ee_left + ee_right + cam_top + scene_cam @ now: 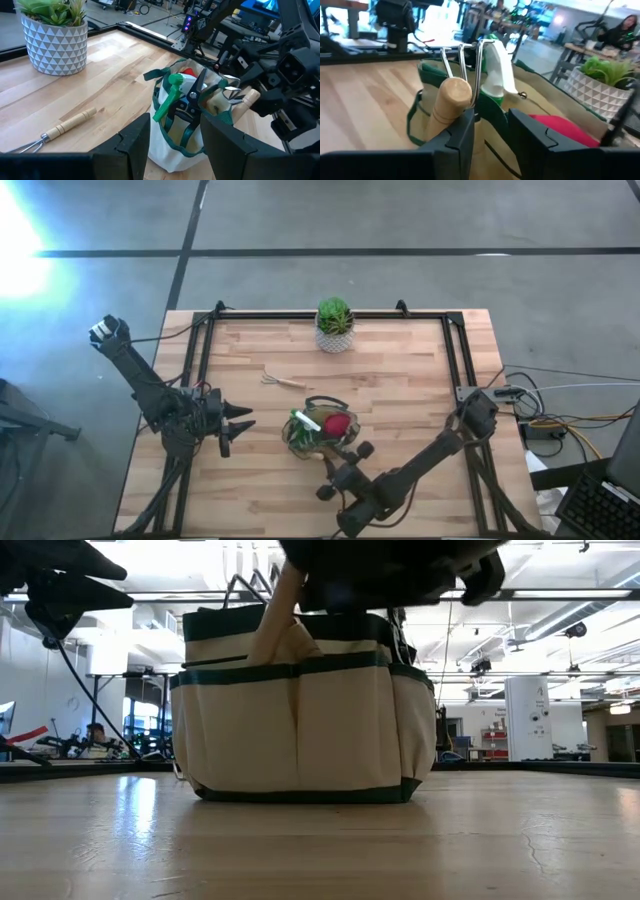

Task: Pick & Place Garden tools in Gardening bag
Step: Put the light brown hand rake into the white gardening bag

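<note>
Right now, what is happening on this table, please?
The robot is packing garden tools into the gardening bag. The right end effector is over the bag beside a wooden-handled tool that stands in it; whether it grips the handle is unclear. The left end effector waits open beside the bag. One rake lies on the table.
</note>
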`<state>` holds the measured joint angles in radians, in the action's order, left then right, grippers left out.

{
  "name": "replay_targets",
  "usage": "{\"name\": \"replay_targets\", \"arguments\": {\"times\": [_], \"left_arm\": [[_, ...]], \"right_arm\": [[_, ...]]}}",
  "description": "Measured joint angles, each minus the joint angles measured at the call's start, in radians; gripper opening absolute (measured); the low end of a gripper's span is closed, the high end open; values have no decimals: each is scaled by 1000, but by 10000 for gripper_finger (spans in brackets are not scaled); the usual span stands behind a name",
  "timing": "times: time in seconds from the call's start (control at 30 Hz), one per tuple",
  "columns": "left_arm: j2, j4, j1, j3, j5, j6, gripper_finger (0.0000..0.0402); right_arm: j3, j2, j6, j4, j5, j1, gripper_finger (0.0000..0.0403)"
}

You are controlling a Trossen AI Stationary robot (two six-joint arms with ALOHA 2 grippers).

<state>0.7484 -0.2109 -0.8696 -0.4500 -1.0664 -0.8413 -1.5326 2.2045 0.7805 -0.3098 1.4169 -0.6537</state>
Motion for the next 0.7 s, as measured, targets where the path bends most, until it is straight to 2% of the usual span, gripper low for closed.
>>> {"name": "replay_targets", "arguments": {"times": [0.17, 0.4, 0.7], "left_arm": [[0, 0, 0, 0, 0, 0, 177], [0, 0, 0, 0, 0, 0, 177], [0, 0, 0, 0, 0, 0, 177]], "right_arm": [[0, -24, -32, -1, -62, 0, 109], [0, -41, -33, -19, -72, -6, 114], [0, -93, -33, -58, -90, -33, 95]]}}
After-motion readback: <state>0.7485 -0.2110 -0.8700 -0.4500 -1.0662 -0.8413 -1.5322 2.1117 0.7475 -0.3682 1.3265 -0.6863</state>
